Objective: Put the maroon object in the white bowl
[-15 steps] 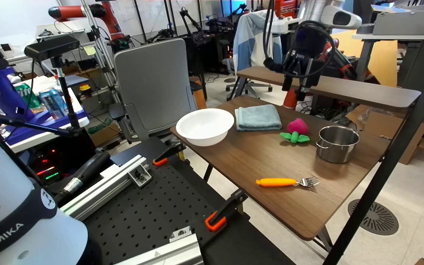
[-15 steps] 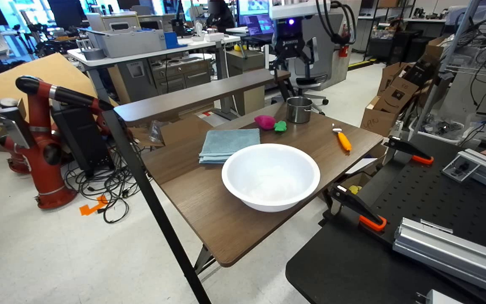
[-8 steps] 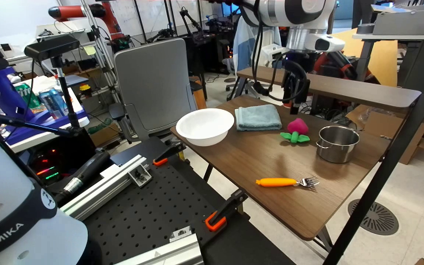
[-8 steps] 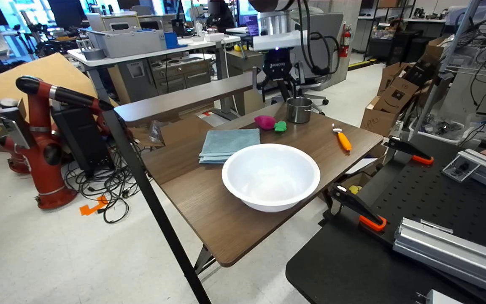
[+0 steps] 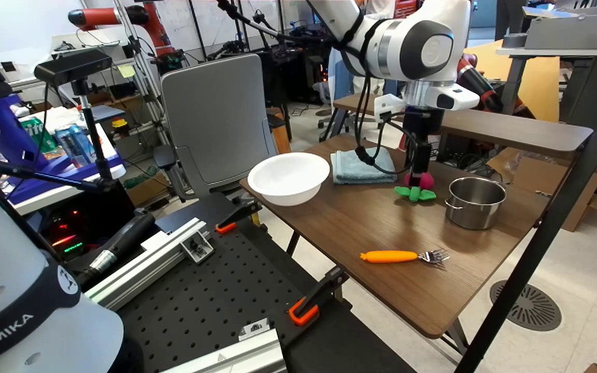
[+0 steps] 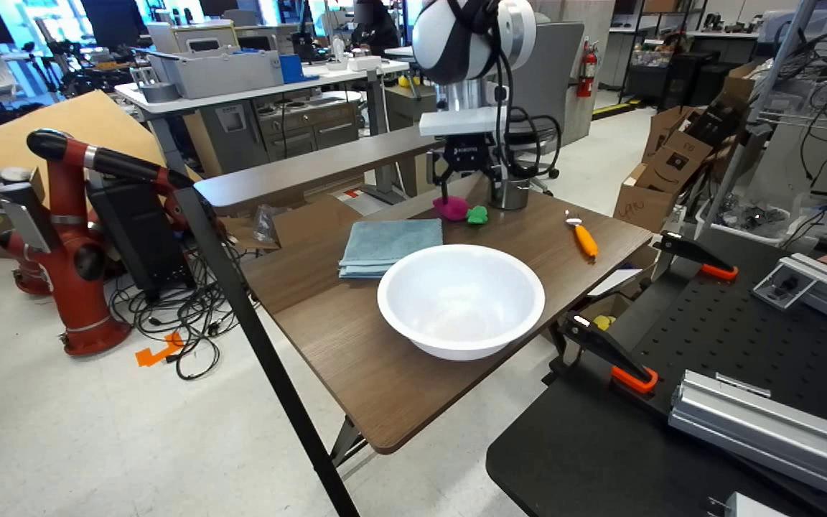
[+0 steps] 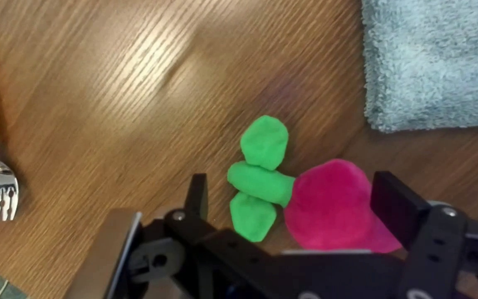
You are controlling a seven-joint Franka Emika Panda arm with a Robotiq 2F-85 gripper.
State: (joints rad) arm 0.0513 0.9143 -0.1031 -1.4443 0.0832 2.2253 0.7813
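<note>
Hovering over maroon object point(image 7: 332, 203), tool point(image 7: 293, 191) spread wide, gripping nothing, brown wood-grain table point(image 6: 327, 352) beneath, grey chair point(image 5: 215, 119), pale floor point(image 6: 133, 416).

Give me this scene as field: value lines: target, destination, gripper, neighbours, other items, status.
target: maroon object, magenta with green leaf-like parts, lying on the brown table
destination: white bowl, upright on the table, near its edge
gripper: gripper open, low over the maroon object; contact unclear
neighbours: target lies between the folded towel and the steel pot
other items: orange-handled fork on the table, apart from the rest
status: target not yet in the bowl
</note>
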